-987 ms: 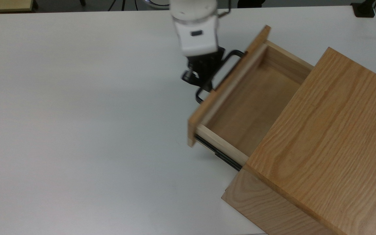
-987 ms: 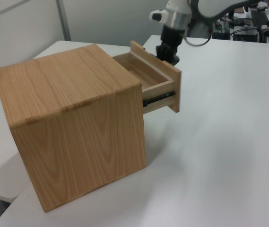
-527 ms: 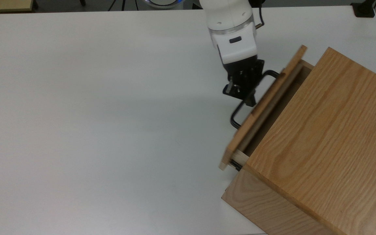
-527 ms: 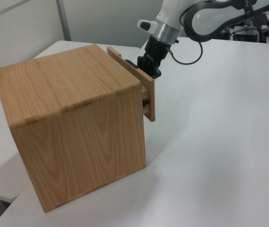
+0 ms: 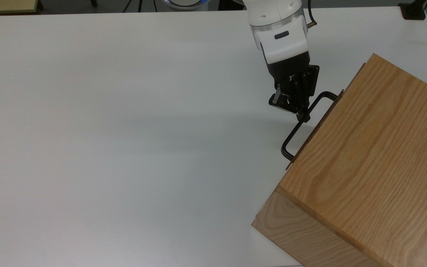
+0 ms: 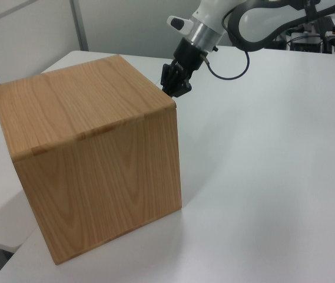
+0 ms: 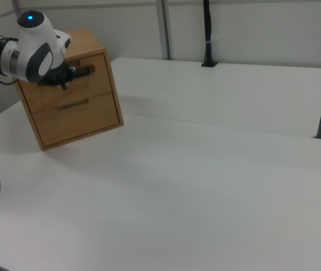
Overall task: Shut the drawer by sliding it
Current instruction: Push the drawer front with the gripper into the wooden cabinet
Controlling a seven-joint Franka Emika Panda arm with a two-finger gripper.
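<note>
A wide white table [image 5: 106,129] fills the scene under even, soft light. In the right view a second white table [image 7: 222,90] stands at the far side, a black pole [image 7: 207,34] rising from it before pale wall panels [image 7: 262,28].

Bright, even overhead light; a soft, diffuse shadow lies on the white table [image 5: 124,111] beside the gripper [image 5: 295,107]. No glare, little blur.

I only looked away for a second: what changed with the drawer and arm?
The drawer slid fully into the cabinet, toward the top view's right, the gripper travelling in with its handle. The cabinet stayed put.
</note>
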